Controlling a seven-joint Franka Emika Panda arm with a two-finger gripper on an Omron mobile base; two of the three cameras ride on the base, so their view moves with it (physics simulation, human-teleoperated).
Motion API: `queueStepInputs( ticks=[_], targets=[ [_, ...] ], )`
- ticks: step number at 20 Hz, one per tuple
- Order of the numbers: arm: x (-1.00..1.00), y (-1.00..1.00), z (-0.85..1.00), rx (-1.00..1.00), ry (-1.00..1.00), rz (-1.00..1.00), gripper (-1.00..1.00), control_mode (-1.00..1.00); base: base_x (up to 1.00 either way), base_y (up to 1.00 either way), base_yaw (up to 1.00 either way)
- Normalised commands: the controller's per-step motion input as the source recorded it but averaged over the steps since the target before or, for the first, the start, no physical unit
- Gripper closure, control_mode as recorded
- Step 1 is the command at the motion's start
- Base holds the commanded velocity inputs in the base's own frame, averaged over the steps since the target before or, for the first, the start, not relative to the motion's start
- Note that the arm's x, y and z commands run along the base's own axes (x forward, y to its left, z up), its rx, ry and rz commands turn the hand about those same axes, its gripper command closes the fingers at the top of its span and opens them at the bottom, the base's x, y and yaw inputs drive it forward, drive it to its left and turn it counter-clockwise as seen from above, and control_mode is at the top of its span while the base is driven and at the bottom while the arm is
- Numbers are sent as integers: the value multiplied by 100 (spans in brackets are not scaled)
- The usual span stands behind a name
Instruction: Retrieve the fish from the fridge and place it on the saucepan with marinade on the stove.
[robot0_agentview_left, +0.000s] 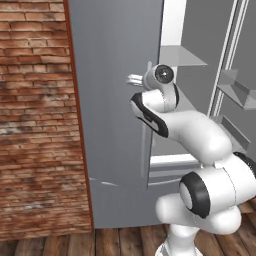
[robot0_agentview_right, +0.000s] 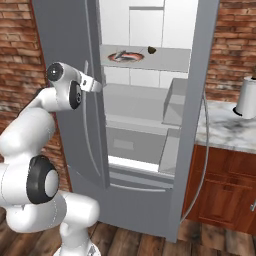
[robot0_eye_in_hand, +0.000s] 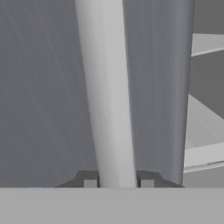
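We see our gripper (robot0_eye_in_hand: 118, 183) clamped around the fridge (robot0_agentview_left: 110, 150) door handle (robot0_eye_in_hand: 109, 96), open shelves beyond it

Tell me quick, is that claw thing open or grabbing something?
Gripper: closed around the fridge door handle, one finger on each side of it.

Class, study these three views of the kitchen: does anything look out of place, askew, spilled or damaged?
Nothing stands out. The fridge doors stand open, the gripper is shut on the left door's handle, and a reddish-brown dish and small dark lump sit on the upper shelf.
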Motion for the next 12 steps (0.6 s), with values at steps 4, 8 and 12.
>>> queueStepInputs(
  ticks=[4, 8, 12],
  targets=[
    [-8, 47, -22, 0, 0, 0, 100, -100, 0, 0, 0],
    [-14, 51, -19, 0, 0, 0, 100, -100, 0, 0, 0],
    [-21, 54, -20, 2, 0, 0, 100, -100, 0, 0, 0]
  ],
)
